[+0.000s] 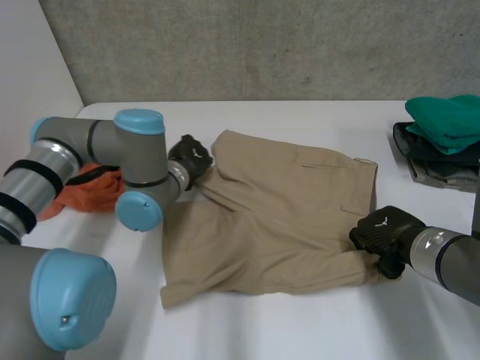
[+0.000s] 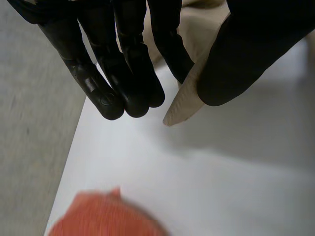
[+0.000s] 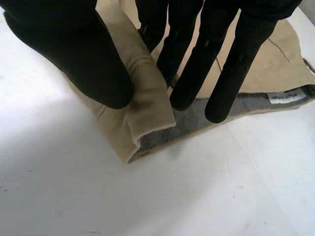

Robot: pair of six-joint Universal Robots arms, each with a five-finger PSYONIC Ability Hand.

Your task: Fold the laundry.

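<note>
Grey wall [image 1: 262, 45] backs a white table [image 1: 300, 330]; beige shorts [image 1: 277, 225] lie mid-table. At their far-left corner the left hand [image 1: 191, 159] pinches cloth between thumb and fingers. The right hand [image 1: 386, 234] pinches the waistband corner nearer the right edge. Inside the waistband, a white label [image 3: 284, 98] carries print too small to read. An orange cloth [image 1: 94, 191] is half hidden behind the left arm, and the stacked clothes [image 1: 446, 124] are cut off at the right edge.

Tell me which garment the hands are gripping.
The beige garment, pinched by left hand and right hand; the orange cloth and green folded cloth lie untouched aside.
</note>
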